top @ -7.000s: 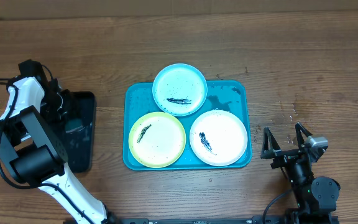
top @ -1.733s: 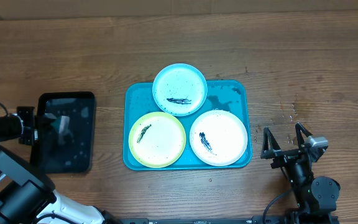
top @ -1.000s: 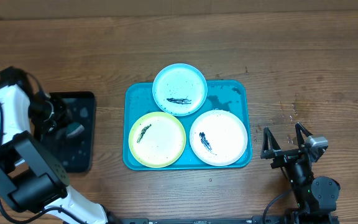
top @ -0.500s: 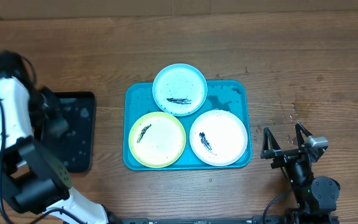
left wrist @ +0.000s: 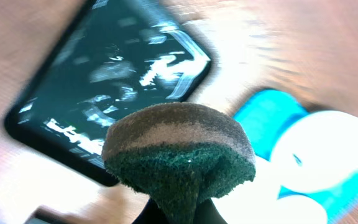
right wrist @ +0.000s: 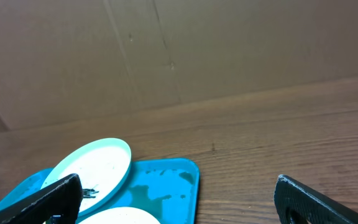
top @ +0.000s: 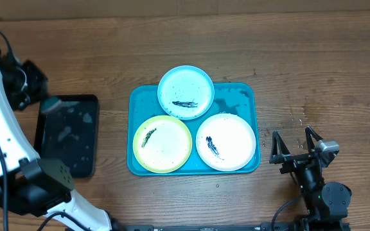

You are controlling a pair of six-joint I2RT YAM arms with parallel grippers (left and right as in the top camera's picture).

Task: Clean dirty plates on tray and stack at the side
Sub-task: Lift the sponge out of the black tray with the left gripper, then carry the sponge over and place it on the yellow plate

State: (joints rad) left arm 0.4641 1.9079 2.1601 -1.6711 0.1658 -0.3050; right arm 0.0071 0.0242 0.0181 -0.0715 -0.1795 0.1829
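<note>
Three dirty plates lie on the turquoise tray [top: 249,96], each with a dark smear: a light-blue-rimmed plate [top: 185,92] at the back, a yellow-green-rimmed plate [top: 162,144] front left, and a white plate [top: 226,141] front right. My left gripper [top: 45,102] hangs over the far left corner of the black tray, shut on a green-and-grey sponge [left wrist: 179,149] that bulges out of its jaws. My right gripper [top: 294,144] stands open to the right of the turquoise tray, nothing between its fingers. In the right wrist view the light-blue-rimmed plate [right wrist: 95,165] and the turquoise tray [right wrist: 166,180] lie ahead.
A smaller black tray [top: 66,138], wet and glinting, lies left of the turquoise tray, also showing as the black tray [left wrist: 104,87] in the blurred left wrist view. Bare wooden table surrounds both trays. A brown board wall [right wrist: 179,50] stands behind the table.
My left arm has swung up and back from over the black tray to its far left corner, carrying the sponge. The right arm and the plates have not moved.
</note>
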